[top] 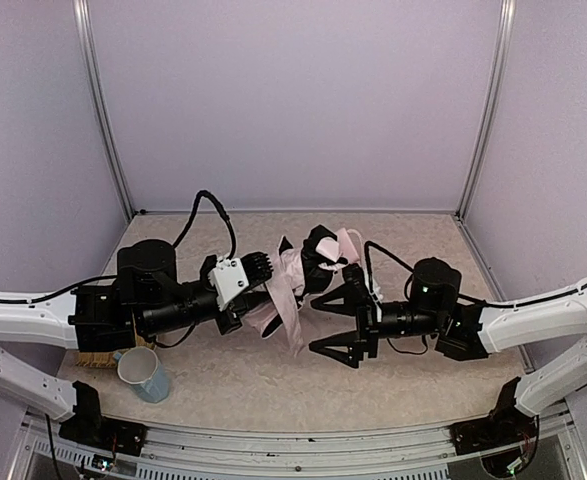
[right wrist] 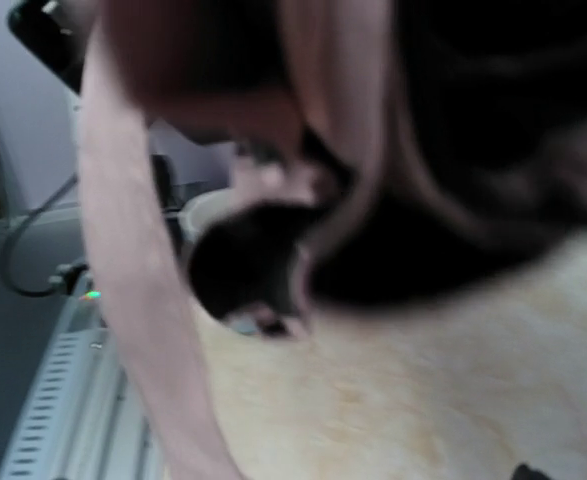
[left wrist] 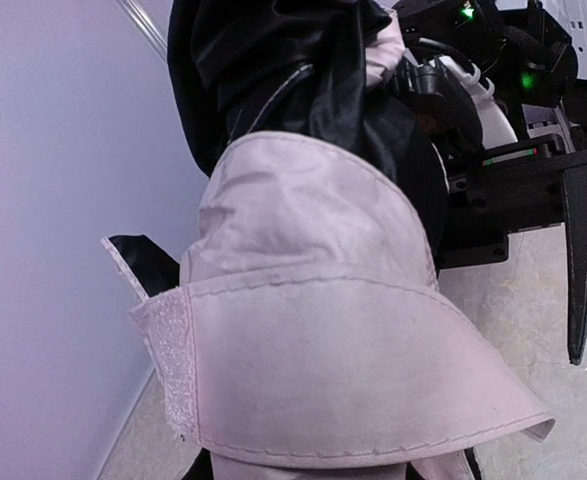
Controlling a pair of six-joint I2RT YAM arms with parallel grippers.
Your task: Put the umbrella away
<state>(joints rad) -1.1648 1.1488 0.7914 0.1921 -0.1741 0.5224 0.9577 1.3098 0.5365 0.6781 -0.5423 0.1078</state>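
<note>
The umbrella [top: 308,268] is held up by my left hand above the middle of the tabletop [top: 423,250] as a loose bundle of pale pink fabric and black lining, with a pink strip hanging from it toward 6 o'clock. At its 9 o'clock side I see my left hand [top: 263,270] pushed into the folds. The fingers are covered by fabric, but they look closed down on the bundle. On the left wrist camera the umbrella [left wrist: 313,330] fills nearly the whole picture, a stitched pink panel in front and black lining behind it.

My right hand [top: 313,325] is at about 5 o'clock from the umbrella, just beside it. Its jaws are spread wide, with nothing between them. The right wrist picture is blurred and gives me only dark and pink cloth above the tabletop.

Out at 8 o'clock, well apart, a pale blue mug [top: 145,375] stands under my left arm.
</note>
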